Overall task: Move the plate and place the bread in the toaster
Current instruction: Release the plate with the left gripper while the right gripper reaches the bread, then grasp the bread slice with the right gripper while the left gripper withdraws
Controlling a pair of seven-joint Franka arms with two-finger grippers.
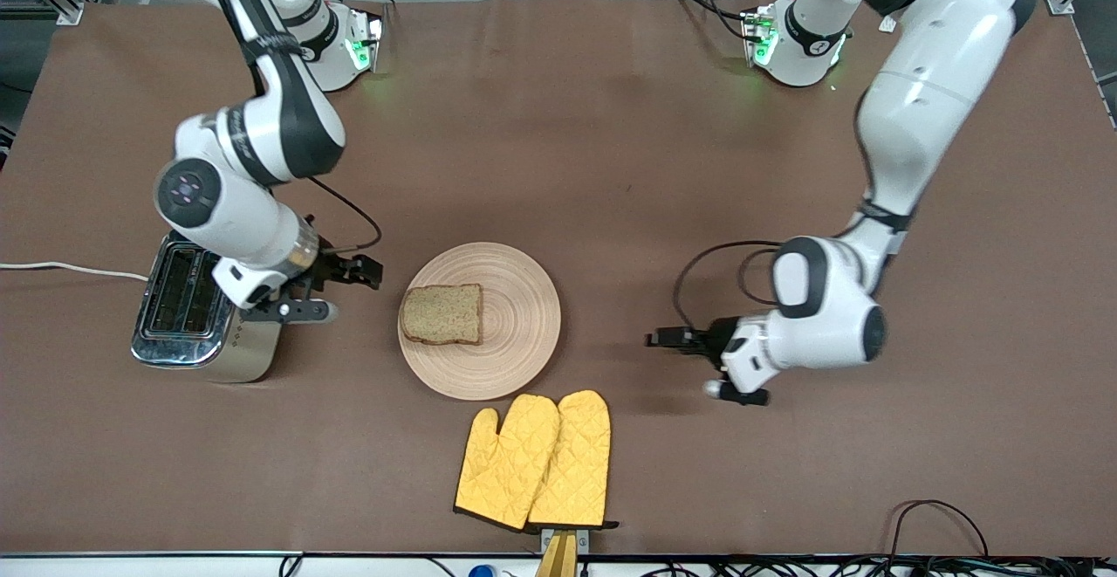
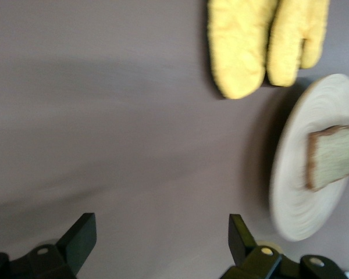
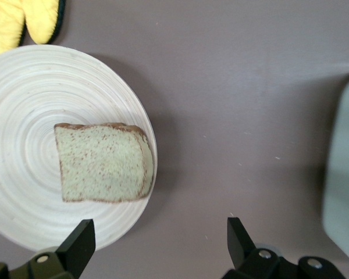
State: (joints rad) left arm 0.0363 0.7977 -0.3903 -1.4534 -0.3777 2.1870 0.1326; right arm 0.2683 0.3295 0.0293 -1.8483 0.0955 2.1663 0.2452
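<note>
Nearest your camera lie two yellow quilted oven mitts (image 1: 534,462). Just above, your brown wholegrain bread slice (image 1: 442,314) rests on the round tan wooden plate (image 1: 515,333). The left gripper (image 1: 656,340) and right gripper (image 1: 371,272) flank it, fingers spread, empty; the chrome-topped beige toaster (image 1: 194,315) stands beside the right gripper.

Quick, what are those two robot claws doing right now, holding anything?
Left gripper: open, holding nothing, low over the bare brown table.
Right gripper: open, holding nothing, between the chrome-topped cream toaster and the round tan wooden plate.
</note>
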